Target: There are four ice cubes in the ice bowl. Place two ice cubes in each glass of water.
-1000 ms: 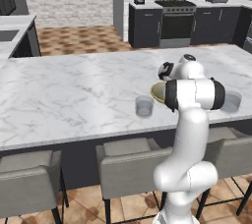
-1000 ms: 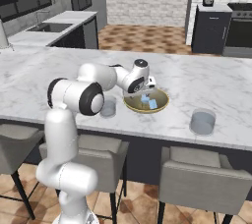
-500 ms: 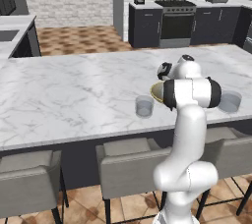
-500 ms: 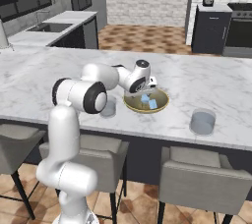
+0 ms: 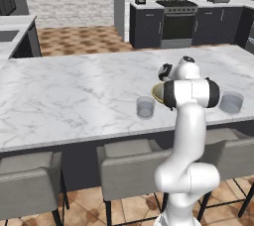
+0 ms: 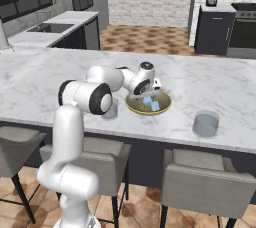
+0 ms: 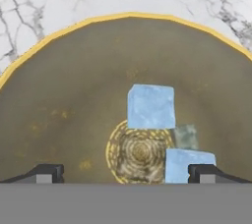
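Hand view: my pincer (image 7: 126, 173) hung spread wide and empty, above the ice bowl (image 7: 59, 95). One ice cube (image 7: 150, 106) lay at frame centre; a second cube (image 7: 183, 165) sat at lower right, below my right fingertip (image 7: 206, 173). Over the past second my hand had edged slightly sideways above the bowl, so I judged a grasp imminent but not begun. Right base view: one glass (image 6: 111, 109) left of the bowl on the table (image 6: 45, 77), the other glass (image 6: 206, 124) at right.
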